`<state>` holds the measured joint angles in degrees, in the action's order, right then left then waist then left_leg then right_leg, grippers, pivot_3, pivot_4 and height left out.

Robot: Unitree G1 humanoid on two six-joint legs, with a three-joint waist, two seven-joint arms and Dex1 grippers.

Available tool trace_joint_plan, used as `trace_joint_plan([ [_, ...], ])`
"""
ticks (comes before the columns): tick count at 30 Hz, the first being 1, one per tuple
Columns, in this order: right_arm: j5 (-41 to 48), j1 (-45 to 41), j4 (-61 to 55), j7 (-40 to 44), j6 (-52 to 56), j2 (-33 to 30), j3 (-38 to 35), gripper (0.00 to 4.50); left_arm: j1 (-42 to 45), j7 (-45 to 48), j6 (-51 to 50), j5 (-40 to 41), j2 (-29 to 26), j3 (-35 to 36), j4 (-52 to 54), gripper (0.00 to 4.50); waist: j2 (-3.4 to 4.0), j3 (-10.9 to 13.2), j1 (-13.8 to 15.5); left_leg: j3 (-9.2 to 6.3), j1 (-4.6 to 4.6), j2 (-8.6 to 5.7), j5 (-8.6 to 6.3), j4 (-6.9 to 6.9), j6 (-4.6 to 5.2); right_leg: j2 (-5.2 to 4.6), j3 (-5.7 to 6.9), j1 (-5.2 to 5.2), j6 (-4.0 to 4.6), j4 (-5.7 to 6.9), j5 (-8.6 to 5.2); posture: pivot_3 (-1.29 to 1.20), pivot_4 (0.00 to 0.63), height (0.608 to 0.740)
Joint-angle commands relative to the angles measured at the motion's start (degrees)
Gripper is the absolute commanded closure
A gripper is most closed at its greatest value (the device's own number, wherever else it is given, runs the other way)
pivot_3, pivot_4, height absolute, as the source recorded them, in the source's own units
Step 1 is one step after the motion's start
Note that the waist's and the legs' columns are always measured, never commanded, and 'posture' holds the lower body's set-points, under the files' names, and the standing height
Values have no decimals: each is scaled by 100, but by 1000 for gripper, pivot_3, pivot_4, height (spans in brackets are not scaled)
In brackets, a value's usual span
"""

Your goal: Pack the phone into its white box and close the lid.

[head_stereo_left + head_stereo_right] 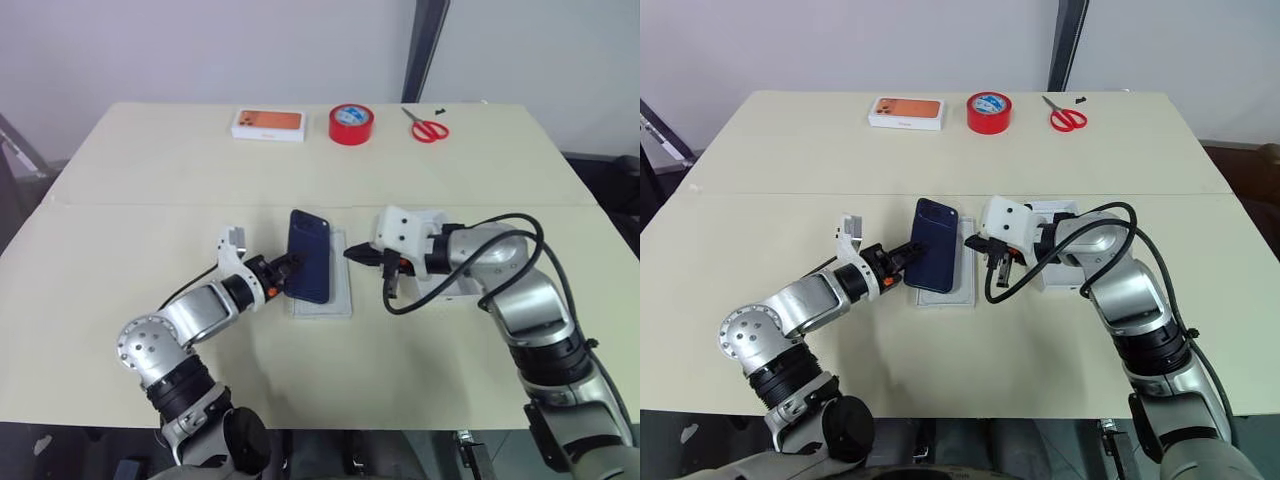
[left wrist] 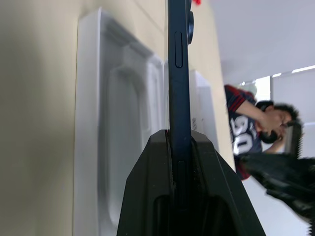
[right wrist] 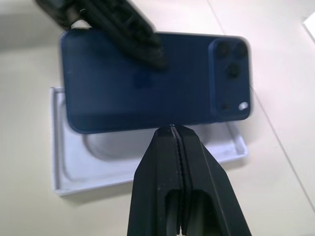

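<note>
phone (image 1: 309, 256) clamped by its edge in left pincer (image 1: 285, 270), above white tray (image 1: 335, 300)

one phone (image 1: 309, 255), one tape roll (image 1: 351, 124), one scissors (image 1: 428, 127)

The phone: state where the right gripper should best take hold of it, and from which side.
Probably the free long edge of the phone, approached from the robot's right. The left gripper already clamps the opposite edge, holding it roughly flat above the white tray; the shut right gripper must open first.

Orange-phone carton (image 1: 268, 124), red tape roll (image 1: 351, 124), red scissors (image 1: 428, 128) along table (image 1: 120, 250) far edge.
</note>
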<state>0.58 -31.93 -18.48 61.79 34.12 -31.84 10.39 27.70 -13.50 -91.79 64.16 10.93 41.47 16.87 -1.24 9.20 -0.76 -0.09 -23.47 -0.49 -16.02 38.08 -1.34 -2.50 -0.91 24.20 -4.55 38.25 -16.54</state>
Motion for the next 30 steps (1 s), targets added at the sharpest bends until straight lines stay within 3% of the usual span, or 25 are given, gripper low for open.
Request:
trace_joint_plan([
  [1,176,-88,-135,-159,-76,-57,-50,4500,-321,25,134,132,350,-340,58,4484,0,0,15,0,-2,0,4,1,-7,0,0,0,0,-3,0,0,150,729],
  [2,196,-94,-125,-185,-84,-71,-34,4500,-335,44,141,142,331,-394,28,4484,-1,0,18,0,-4,0,8,2,-14,-1,0,-1,0,-6,0,0,150,729],
  [4,215,-116,-94,-233,-115,-96,6,4500,-329,56,100,114,266,-519,-33,3544,-1,0,28,1,-5,-1,8,4,-15,-2,1,-3,0,-10,0,0,150,729],
  [5,224,-123,-85,-250,-125,-106,20,4500,-333,62,100,111,236,-571,-51,3293,-1,0,25,1,-5,-1,8,4,-15,-2,1,-3,0,-10,0,0,150,729],
  [12,261,-175,-9,-363,-222,-178,124,4500,-497,292,114,216,-258,-910,-36,45,2,-2,10,0,2,-1,8,4,-15,-2,1,-10,0,-8,0,0,150,729],
  [26,319,-190,105,-474,-296,-238,212,4500,-472,1043,432,1042,-2022,-1389,347,45,1,-1,20,-1,7,-1,9,5,-16,-3,2,-17,0,-12,0,0,150,729],
  [30,233,-239,194,-525,-185,-298,280,4500,-510,1487,1224,519,-2669,-1521,527,45,1,-1,2,-2,6,-1,9,5,-16,-4,3,-17,0,-12,0,0,150,729],
])
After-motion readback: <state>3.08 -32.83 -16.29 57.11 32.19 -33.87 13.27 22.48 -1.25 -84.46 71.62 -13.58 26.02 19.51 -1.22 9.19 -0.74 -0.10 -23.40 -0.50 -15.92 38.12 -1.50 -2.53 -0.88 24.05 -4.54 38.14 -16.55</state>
